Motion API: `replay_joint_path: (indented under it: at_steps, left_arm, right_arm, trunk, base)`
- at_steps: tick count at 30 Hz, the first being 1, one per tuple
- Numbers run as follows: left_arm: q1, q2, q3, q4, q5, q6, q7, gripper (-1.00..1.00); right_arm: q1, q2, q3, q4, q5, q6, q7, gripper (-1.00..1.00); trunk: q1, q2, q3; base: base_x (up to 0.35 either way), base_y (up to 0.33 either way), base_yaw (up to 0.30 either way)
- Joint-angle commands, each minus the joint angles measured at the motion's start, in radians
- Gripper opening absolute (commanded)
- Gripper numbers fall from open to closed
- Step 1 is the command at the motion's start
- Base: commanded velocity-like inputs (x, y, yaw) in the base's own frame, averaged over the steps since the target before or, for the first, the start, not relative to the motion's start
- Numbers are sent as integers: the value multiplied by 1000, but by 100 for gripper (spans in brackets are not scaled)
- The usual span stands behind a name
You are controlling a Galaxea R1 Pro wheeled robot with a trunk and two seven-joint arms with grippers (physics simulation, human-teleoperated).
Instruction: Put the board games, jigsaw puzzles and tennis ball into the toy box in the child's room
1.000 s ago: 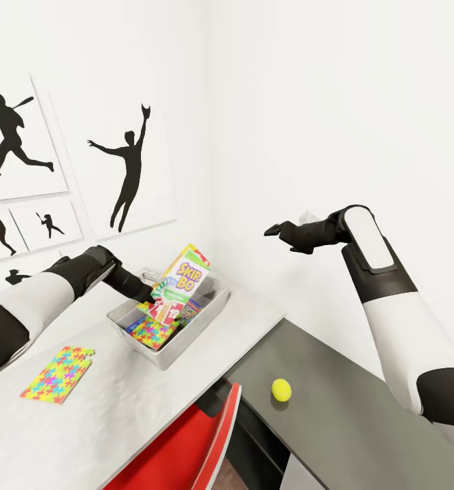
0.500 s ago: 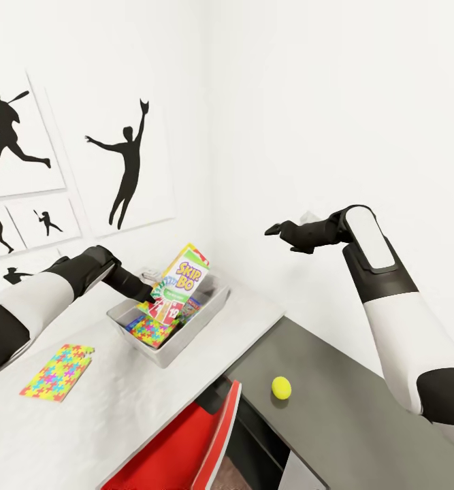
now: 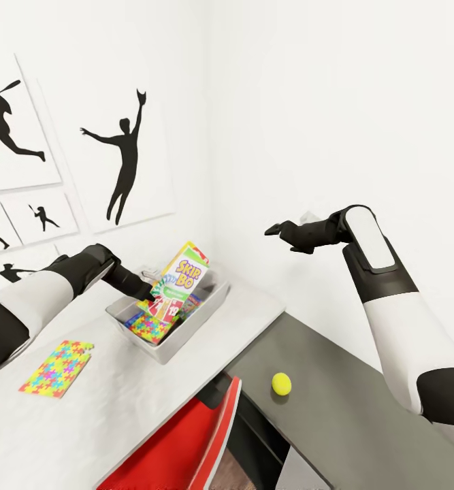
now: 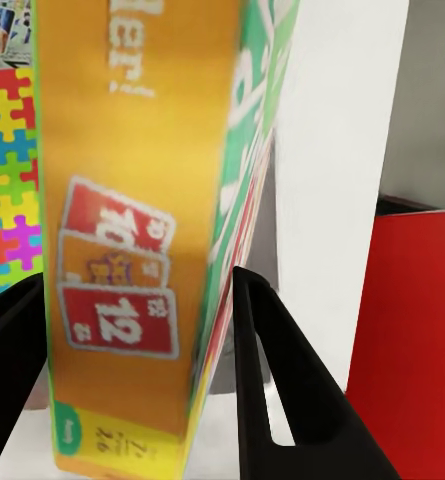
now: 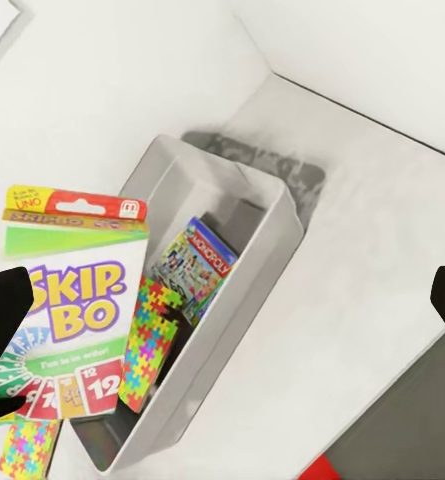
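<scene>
The left gripper [image 3: 145, 294] pinches a Skip-Bo box [image 3: 175, 280] between its fingers [image 4: 272, 390] and holds it upright over the grey toy box [image 3: 206, 314] on the white table [image 3: 131, 395], the game's lower end already inside the rim. A jigsaw puzzle [image 3: 147, 327] and a Monopoly box [image 5: 194, 268] lie in the toy box, so the job looks roughly half done. A second jigsaw puzzle [image 3: 58, 368] waits on the white table, well apart from the toy box, and the tennis ball [image 3: 281, 384] sits on the adjoining dark desk [image 3: 349, 422]. Whether a third board game is in the toy box cannot be told from these angles. The right gripper [image 3: 278, 230] hangs in the air above the table corner, fingers spread and empty. The right wrist camera looks down into the toy box and makes the Monopoly lid readable, while the left wrist camera shows the clamp on the Skip-Bo box's edges and a red chair [image 4: 407, 330] beyond.
</scene>
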Motion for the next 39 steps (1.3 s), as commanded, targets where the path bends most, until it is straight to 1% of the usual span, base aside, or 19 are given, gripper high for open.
replay_joint_path:
  at_steps: [1, 5, 8, 9, 11, 12, 13, 14, 15, 16, 17, 19, 21, 25, 27, 31, 39]
  left_arm:
    - [-1, 1, -4, -1, 6, 6, 1, -100]
    - [-1, 2, -3, 13, 7, 3, 7, -100]
    - [-1, 3, -1, 35, 9, -21, 8, -100]
    - [-1, 6, -1, 37, 10, -26, 8, -100]
    - [-2, 23, 10, 41, 12, -30, 5, -100]
    - [-2, 32, 25, 41, 13, -32, 2, -100]
    - [-2, 43, 49, 41, 14, -32, -1, -100]
    - [-3, 51, 78, 41, 14, -33, -4, -100]
    - [-5, 60, 119, 41, 14, -32, -7, -100]
    - [-7, 62, 129, 41, 14, -32, -8, -100]
    - [-11, 68, 150, 41, 14, -31, -9, -100]
    - [-18, 72, 166, 41, 14, -30, -11, -100]
    - [-27, 74, 171, 41, 14, -30, -27, -100]
    - [-36, 74, 173, 41, 13, -30, -105, -100]
    - [-37, 73, 174, 40, 12, -28, -124, -100]
    - [-38, 72, 174, 40, 10, -27, -136, -100]
    - [-38, 69, 173, 40, 8, -24, -136, -100]
  right_arm:
    - [-1, -1, 2, -1, -10, 0, -10, 100]
    - [-1, -1, 2, -1, -10, 0, -9, 100]
    - [-1, -1, 2, -1, -10, 0, -10, 100]
    - [-1, -1, 2, -1, -10, 0, -9, 100]
    - [-1, -1, 2, -1, -11, 0, -9, 100]
    - [-1, -1, 2, -1, -11, 0, -9, 100]
    - [-1, -1, 2, -1, -11, 0, -9, 100]
    - [-1, -1, 2, -1, -11, 0, -9, 100]
    - [-1, -1, 2, -1, -11, 0, -9, 100]
    - [-1, -1, 2, -1, -11, 0, -9, 100]
    - [-1, -1, 2, -1, -11, 0, -9, 100]
    - [-1, -1, 2, -1, -11, 0, -10, 100]
    - [-1, -1, 2, -1, -10, 0, -10, 100]
    - [-1, -1, 2, -1, -10, 0, -11, 100]
    - [-1, -1, 2, -1, -10, 0, -11, 100]
    - [0, -1, 2, -1, -10, 0, -11, 100]
    - [0, -1, 2, -2, -10, 0, -11, 100]
  trunk:
    - [0, -2, -4]
    - [0, -2, -10]
    - [0, -2, -15]
    - [0, -2, -17]
    - [0, -2, -20]
    - [0, -2, -22]
    - [0, -2, -23]
    - [0, -2, -25]
    - [0, -2, -27]
    - [0, -2, -28]
    - [0, -2, -30]
    - [0, -2, -33]
    - [0, -2, -36]
    - [0, -2, -43]
    - [0, -2, -46]
    - [0, -2, -53]
    - [0, -2, -66]
  base:
    - [0, 0, 0]
    - [0, 0, 0]
    - [0, 0, 0]
    - [0, 0, 0]
    - [0, 0, 0]
    - [0, 0, 0]
    - [0, 0, 0]
    - [0, 0, 0]
    - [0, 0, 0]
    - [0, 0, 0]
    - [0, 0, 0]
    - [0, 0, 0]
    - [0, 0, 0]
    - [0, 0, 0]
    - [0, 0, 0]
    - [0, 0, 0]
    - [0, 0, 0]
